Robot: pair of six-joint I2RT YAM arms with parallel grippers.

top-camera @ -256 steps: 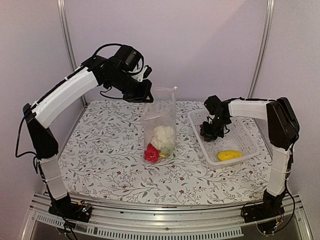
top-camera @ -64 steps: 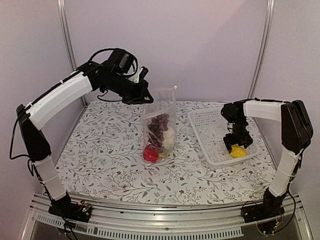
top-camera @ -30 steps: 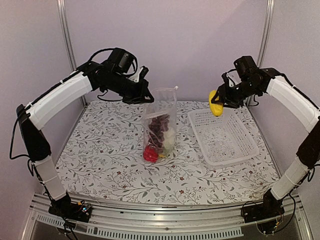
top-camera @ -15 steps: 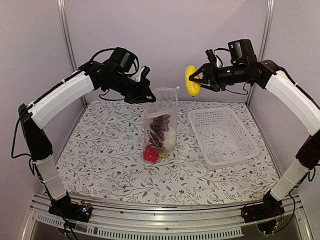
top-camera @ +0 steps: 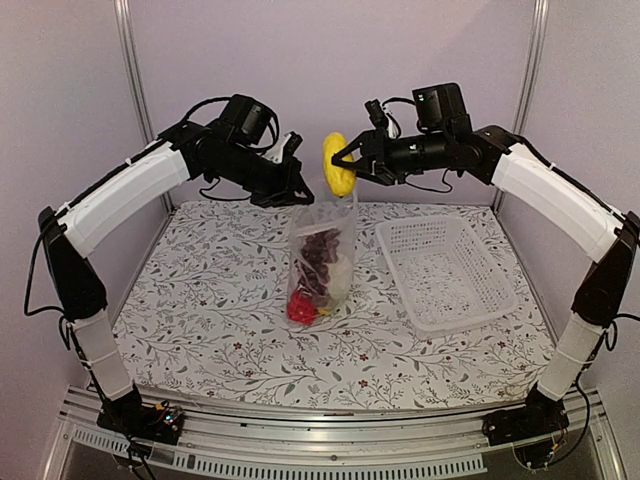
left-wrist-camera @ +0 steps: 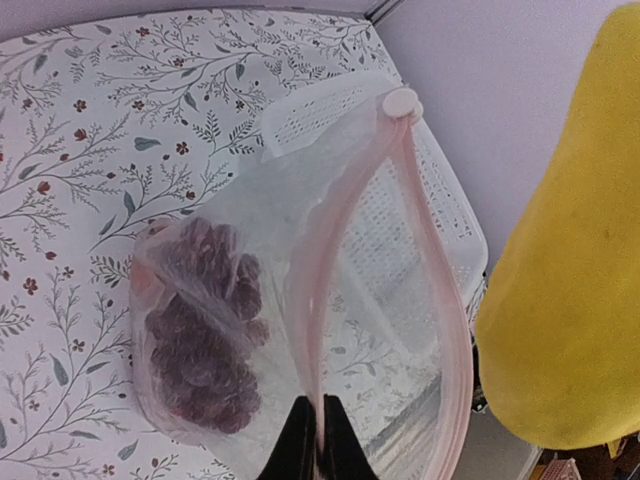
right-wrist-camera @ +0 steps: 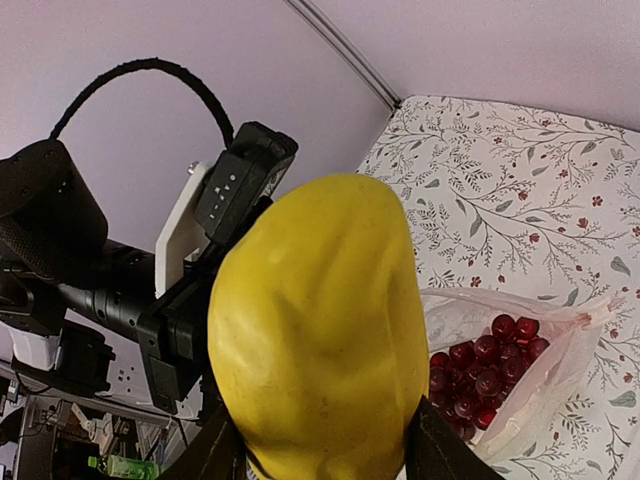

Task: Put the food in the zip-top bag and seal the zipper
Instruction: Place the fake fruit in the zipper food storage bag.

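Aloft, yellow food [top-camera: 337,165] in right gripper [top-camera: 348,164], apparently over zip-top bag [top-camera: 322,235].

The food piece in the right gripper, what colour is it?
The food piece is yellow, clearest in the right wrist view.

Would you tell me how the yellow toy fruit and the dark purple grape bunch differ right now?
The smooth yellow toy fruit is one lump, held aloft by the right gripper; the dark purple grape bunch is a cluster of small balls, lying inside the clear plastic bag. Both are toy food.
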